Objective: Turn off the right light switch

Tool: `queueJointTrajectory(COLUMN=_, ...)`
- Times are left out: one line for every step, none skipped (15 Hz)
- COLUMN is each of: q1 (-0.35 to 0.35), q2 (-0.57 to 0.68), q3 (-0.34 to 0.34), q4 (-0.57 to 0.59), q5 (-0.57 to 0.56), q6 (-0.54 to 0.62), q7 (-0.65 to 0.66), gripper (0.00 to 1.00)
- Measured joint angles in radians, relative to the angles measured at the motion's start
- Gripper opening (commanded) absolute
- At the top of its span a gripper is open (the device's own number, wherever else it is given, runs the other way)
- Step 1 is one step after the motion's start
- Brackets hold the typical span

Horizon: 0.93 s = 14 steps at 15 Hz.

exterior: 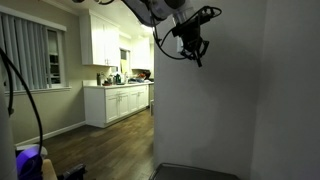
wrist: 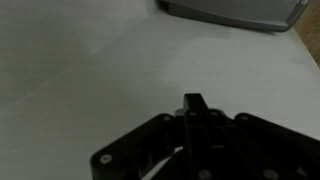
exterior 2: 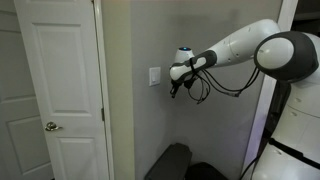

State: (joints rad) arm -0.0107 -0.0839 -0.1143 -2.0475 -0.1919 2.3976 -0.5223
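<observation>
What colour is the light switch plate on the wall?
White. The switch plate shows best in an exterior view, standing out against the grey wall.

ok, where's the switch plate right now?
In an exterior view, the switch plate is on the grey wall, between the white door and the gripper, which hangs close beside it without touching.

No legible text, labels or numbers in any view. White rectangular switch plate (exterior 2: pixel 154 76), white panelled door (exterior 2: pixel 60 90): too small to tell.
</observation>
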Motion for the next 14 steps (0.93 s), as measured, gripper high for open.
queueJointTrajectory(q1=-0.002, q2=0.005, q3=-0.004, q4=-0.008, q5=0.010, q6=0.000, q7=-0.001, gripper=0.26)
queueJointTrajectory(q1=-0.004, q2=0.011, q3=-0.008, q4=-0.015, q5=0.018, q6=0.000, q7=-0.001, gripper=0.27)
queueJointTrajectory(q1=-0.006, q2=0.016, q3=-0.010, q4=-0.021, q5=0.026, q6=0.000, q7=-0.001, gripper=0.06)
queueJointTrajectory(q1=-0.008, q2=0.019, q3=-0.010, q4=-0.023, q5=0.027, q6=0.000, q7=-0.001, gripper=0.13)
queueJointTrajectory(q1=-0.008, q2=0.019, q3=-0.009, q4=-0.022, q5=0.027, q6=0.000, q7=-0.001, gripper=0.19)
queueJointTrajectory(q1=-0.008, q2=0.019, q3=-0.008, q4=-0.022, q5=0.027, q6=0.000, q7=-0.001, gripper=0.26)
queueJointTrajectory(q1=-0.008, q2=0.019, q3=-0.006, q4=-0.021, q5=0.027, q6=0.000, q7=-0.001, gripper=0.27)
queueJointTrajectory(q1=-0.008, q2=0.019, q3=-0.005, q4=-0.021, q5=0.027, q6=0.000, q7=-0.001, gripper=0.27)
queueJointTrajectory(q1=-0.008, q2=0.019, q3=-0.005, q4=-0.021, q5=0.027, q6=0.000, q7=-0.001, gripper=0.27)
queueJointTrajectory(q1=-0.008, q2=0.019, q3=-0.005, q4=-0.021, q5=0.027, q6=0.000, q7=-0.001, gripper=0.27)
queueJointTrajectory(q1=-0.009, q2=0.019, q3=-0.005, q4=-0.021, q5=0.027, q6=0.000, q7=-0.001, gripper=0.27)
queueJointTrajectory(q1=-0.009, q2=0.019, q3=-0.005, q4=-0.021, q5=0.027, q6=0.000, q7=-0.001, gripper=0.27)
queueJointTrajectory(q1=-0.009, q2=0.019, q3=-0.005, q4=-0.021, q5=0.027, q6=0.000, q7=-0.001, gripper=0.27)
queueJointTrajectory(q1=-0.009, q2=0.019, q3=-0.005, q4=-0.021, q5=0.027, q6=0.000, q7=-0.001, gripper=0.27)
